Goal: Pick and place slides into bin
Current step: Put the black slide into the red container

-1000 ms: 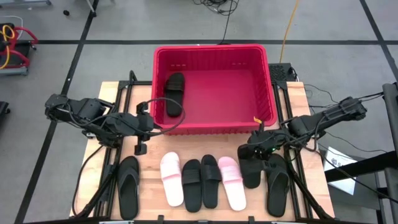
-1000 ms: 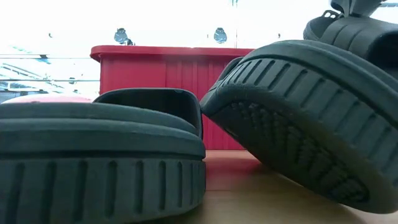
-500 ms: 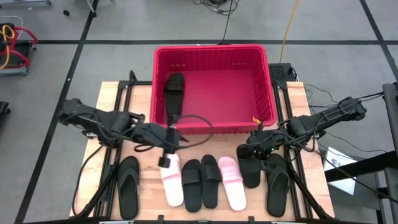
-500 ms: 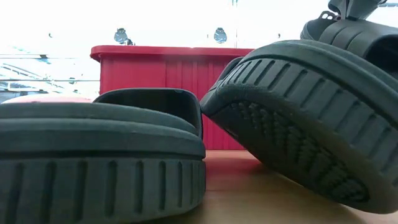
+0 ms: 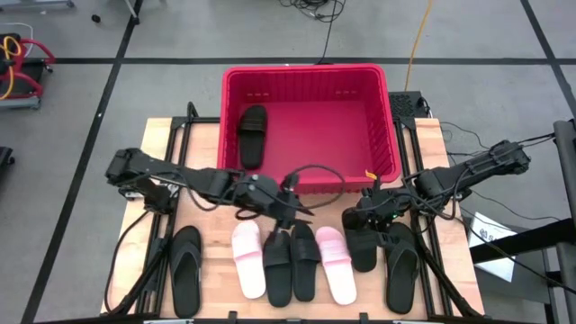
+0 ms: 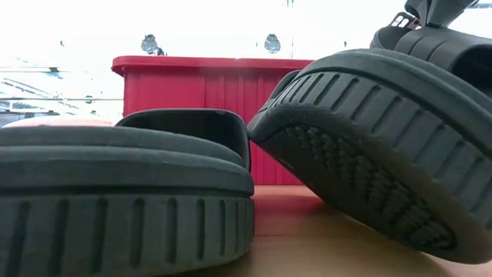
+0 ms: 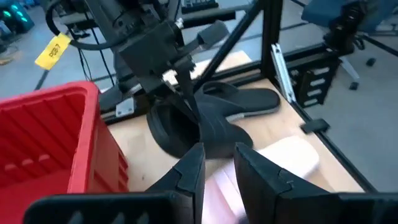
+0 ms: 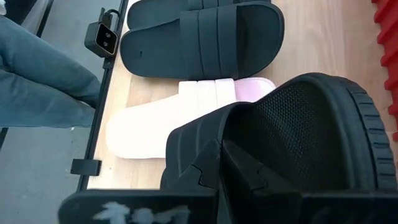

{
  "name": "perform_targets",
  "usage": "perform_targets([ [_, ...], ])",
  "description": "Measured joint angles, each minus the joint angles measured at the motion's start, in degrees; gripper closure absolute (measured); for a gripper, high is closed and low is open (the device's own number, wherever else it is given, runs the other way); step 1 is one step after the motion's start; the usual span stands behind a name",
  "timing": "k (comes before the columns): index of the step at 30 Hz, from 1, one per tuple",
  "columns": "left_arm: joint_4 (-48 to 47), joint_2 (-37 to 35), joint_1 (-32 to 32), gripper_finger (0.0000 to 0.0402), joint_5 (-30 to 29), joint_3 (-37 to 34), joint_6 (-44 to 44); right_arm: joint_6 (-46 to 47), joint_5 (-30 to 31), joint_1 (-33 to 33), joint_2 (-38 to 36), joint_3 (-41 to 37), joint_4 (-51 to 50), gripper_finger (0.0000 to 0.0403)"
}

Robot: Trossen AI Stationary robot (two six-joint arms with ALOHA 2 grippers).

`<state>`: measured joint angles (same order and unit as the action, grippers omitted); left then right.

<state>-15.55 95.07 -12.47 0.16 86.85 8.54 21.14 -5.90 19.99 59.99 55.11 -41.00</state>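
Spanning the lower middle of the high view, a pale wooden table (image 5: 162,153) stands on a grey floor crossed by dark tape lines, with cables trailing at twelve o'clock and a yellow cord running down toward the red bin (image 5: 308,126), which sits at the table's twelve o'clock edge. At the far left, around eight o'clock, a black flip-flop (image 5: 185,268) lies flat by itself. Next comes a pale pink slide (image 5: 247,256), then a pair of black band slides (image 5: 291,264) side by side at six o'clock, then a second pink slide (image 5: 335,262). Inside the bin, near its left wall, one black slide (image 5: 252,135) lies lengthwise. The left arm stretches from nine o'clock across the table, its cable looping over the bin's near wall, and the left gripper (image 5: 290,207) hangs just above the toe ends of the black pair, fingers partly apart with nothing between them; its wrist view shows those fingers (image 7: 189,171) parted over a pink slide. At four o'clock the right gripper (image 5: 367,219) is clamped on the band of a black slide (image 5: 362,243), tilting it so its ridged sole (image 6: 369,146) lifts off the wood in the low view. Just right of it lies another black flip-flop (image 5: 402,265). The right wrist view shows a person's trouser leg (image 8: 37,81) beside the table.
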Motion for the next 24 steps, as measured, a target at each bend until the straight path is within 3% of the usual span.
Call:
perform_targets([
  [13,11.76,11.14,0.09,0.0316,0.83,0.02,-0.37,-1.08,0.13,0.00,0.00,-0.02,-0.08,0.0402],
  [21,13.02,13.72,0.05,0.0316,-6.72,0.02,-8.48,-2.35,0.12,0.02,0.00,-0.02,-0.03,0.0403],
  [24,13.42,13.61,0.05,0.0316,-6.76,0.02,-12.35,-2.53,0.12,0.00,0.02,-0.02,-0.03,0.0403],
])
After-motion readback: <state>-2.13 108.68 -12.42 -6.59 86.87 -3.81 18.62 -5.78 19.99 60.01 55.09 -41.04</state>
